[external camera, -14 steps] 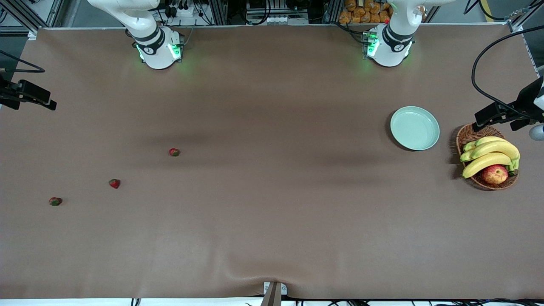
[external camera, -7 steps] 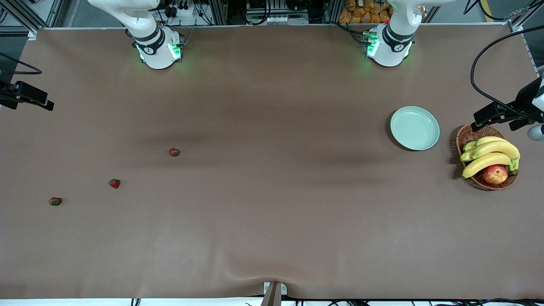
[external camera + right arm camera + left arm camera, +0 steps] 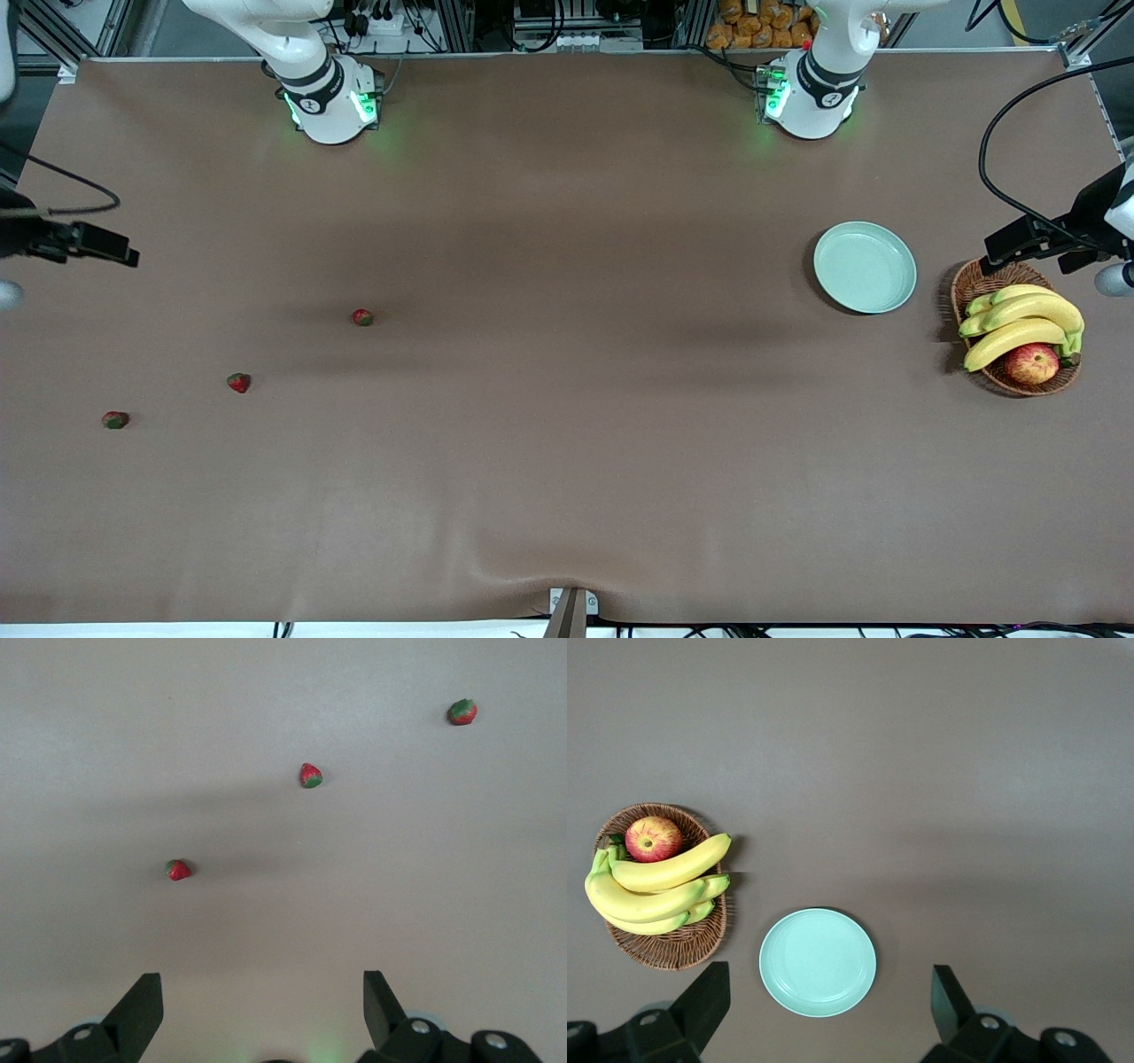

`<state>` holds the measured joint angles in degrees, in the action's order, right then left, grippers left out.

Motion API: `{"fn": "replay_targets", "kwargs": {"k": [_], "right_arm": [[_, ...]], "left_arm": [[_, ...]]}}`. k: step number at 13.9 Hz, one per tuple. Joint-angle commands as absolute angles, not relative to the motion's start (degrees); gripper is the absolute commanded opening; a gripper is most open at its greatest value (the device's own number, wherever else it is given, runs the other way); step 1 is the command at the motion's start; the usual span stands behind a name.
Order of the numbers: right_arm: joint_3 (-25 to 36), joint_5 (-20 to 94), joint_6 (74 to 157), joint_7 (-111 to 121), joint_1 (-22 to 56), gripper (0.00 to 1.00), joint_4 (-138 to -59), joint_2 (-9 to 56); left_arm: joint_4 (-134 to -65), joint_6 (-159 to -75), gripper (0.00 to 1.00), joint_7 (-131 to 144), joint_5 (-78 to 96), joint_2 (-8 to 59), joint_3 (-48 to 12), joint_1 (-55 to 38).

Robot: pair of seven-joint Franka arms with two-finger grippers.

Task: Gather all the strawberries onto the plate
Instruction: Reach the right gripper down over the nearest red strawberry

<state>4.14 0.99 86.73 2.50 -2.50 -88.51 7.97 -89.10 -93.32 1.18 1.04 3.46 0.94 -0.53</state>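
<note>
Toward the left arm's end of the table, the plate (image 3: 865,267) lies bare beside a wicker basket (image 3: 974,285) holding bananas (image 3: 1019,323) and an apple (image 3: 1031,363). Three strawberries (image 3: 362,316) (image 3: 237,382) (image 3: 114,419) sit scattered toward the right arm's end. The front and wrist views show the left gripper (image 3: 828,1010) and right gripper (image 3: 261,1010), both spread wide, empty.

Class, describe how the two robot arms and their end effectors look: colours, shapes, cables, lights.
Both arms are glossy white with black joint bands; green lights glow at the right arm's base and the left arm's base. Each end effector has black, wedge-shaped fingers. Black cables loop at both table ends.
</note>
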Motion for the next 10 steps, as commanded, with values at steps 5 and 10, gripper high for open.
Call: {"fn": "replay_targets", "kwargs": {"k": [5,10], "right_arm": [[3.69,-2.72,102.71,2.37,-3.43,1.00,-85.70,23.61],[3.69,-2.64,118.45,3.51,-5.18,1.00,-84.11,35.57]], "left_arm": [[-88.95,-92.64,1.00,0.88,2.11,3.78,0.97,-0.53],[-88.95,-92.64,1.00,0.88,2.11,3.78,0.97,-0.44]]}}
